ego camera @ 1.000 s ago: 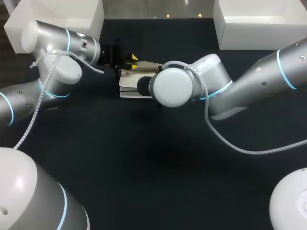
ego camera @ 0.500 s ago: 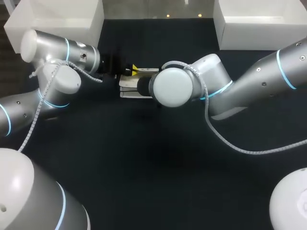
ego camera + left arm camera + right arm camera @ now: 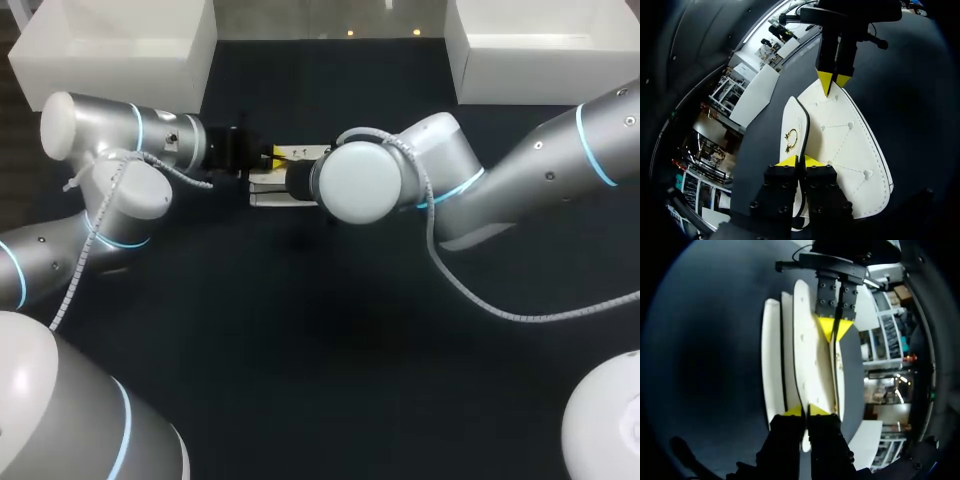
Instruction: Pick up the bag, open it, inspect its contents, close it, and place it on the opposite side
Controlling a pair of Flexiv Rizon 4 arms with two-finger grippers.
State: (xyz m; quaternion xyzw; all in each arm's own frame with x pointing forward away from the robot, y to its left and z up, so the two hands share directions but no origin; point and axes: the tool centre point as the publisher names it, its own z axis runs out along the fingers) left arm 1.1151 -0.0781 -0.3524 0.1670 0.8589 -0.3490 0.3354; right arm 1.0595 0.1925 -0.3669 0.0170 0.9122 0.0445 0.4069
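White bag (image 3: 268,192) on dark table (image 3: 300,330), pinched at both ends.
Bag lies far-middle, white boxes (image 3: 110,45) at both far corners. Left gripper (image 3: 800,161) fingers squeezed tight on one end; right gripper (image 3: 806,410) fingers clamped on the opposite edge.

Table (image 3: 320,380): dark matte top, evenly lit, faint sheen. White box (image 3: 120,45): at its far left corner. Second white box (image 3: 545,50): far right corner, well apart from the first.
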